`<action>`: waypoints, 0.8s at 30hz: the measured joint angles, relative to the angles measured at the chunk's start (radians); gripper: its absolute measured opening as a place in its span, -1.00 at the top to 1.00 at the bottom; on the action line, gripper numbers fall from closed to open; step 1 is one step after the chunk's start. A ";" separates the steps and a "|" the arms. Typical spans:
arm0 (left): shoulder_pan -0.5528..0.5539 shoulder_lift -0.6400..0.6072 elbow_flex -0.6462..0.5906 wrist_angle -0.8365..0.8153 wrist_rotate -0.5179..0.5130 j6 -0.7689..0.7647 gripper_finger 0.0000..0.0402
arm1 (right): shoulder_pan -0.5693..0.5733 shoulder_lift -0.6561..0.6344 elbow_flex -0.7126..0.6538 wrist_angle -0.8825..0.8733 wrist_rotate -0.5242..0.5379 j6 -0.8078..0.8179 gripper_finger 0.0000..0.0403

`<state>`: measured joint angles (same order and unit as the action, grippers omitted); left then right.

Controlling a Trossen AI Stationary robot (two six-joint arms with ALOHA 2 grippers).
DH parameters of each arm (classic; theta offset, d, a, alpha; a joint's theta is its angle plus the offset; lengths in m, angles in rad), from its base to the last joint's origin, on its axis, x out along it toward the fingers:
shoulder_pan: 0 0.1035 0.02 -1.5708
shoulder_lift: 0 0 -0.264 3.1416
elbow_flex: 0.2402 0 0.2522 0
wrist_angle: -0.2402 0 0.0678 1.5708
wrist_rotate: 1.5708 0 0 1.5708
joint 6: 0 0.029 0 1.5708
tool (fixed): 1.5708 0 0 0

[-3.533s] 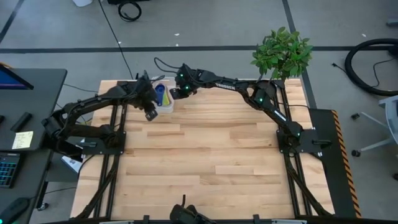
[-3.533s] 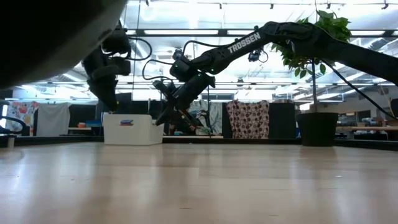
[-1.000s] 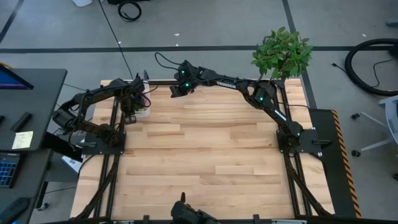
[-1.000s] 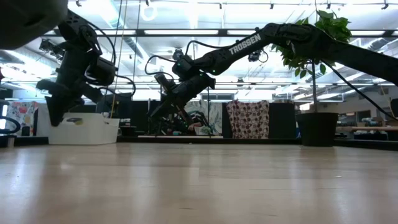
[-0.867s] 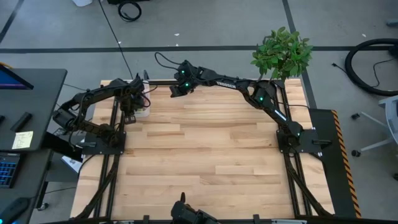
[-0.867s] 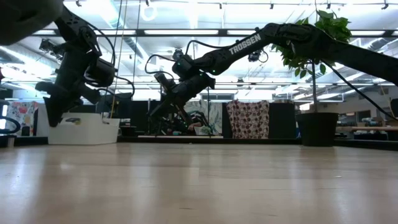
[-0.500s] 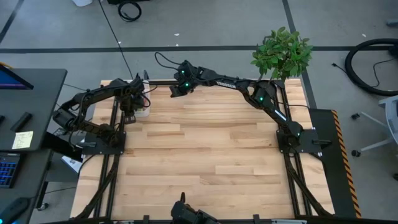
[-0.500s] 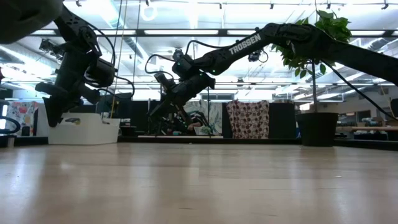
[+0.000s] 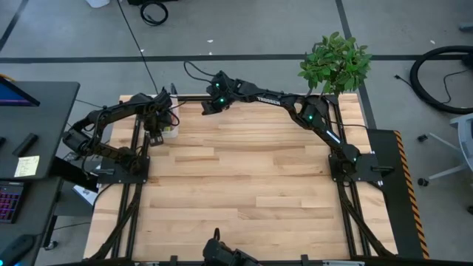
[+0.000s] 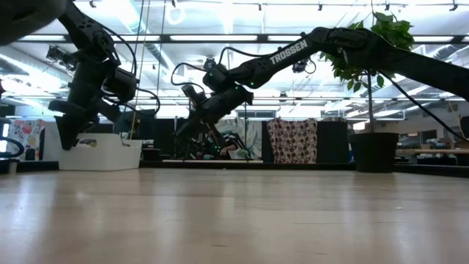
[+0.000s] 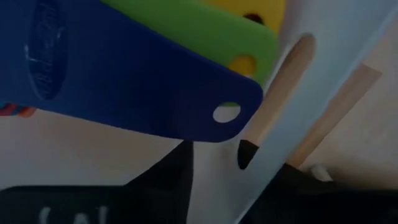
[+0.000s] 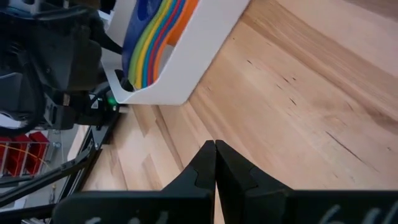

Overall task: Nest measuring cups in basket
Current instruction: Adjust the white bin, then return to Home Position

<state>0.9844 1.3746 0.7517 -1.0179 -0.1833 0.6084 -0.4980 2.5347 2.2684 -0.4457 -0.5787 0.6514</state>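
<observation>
Cups (image 12: 158,37) sit nested in the basket (image 12: 193,59) at the bench's far left corner. Left claw (image 10: 67,139) at the basket's rim, apart, holding nothing visible. Right claw (image 12: 214,163) beside the basket, together, empty. Risk: left claw snags the rim withdrawing, tipping the basket.

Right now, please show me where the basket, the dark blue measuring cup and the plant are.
basket (image 12: 205,43), right wrist view, on its white side wall.
dark blue measuring cup (image 11: 124,81), left wrist view, on its flat handle.
plant (image 9: 336,63), high view, on its green leaves.
</observation>
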 joint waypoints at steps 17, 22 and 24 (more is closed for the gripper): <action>-0.048 -0.082 0.001 -0.056 -0.205 0.105 0.13 | 0.000 0.000 0.000 0.011 -0.001 -0.001 0.96; -0.065 -0.119 0.021 -0.087 -0.227 0.075 0.13 | 0.000 0.000 0.000 0.011 -0.016 -0.025 0.96; -0.069 -0.126 0.056 -0.135 -0.227 0.052 0.13 | 0.000 0.000 0.000 0.011 -0.021 -0.028 0.96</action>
<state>0.9154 1.2484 0.8074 -1.1534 -0.4100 0.6601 -0.4984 2.5347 2.2688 -0.4345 -0.6001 0.6238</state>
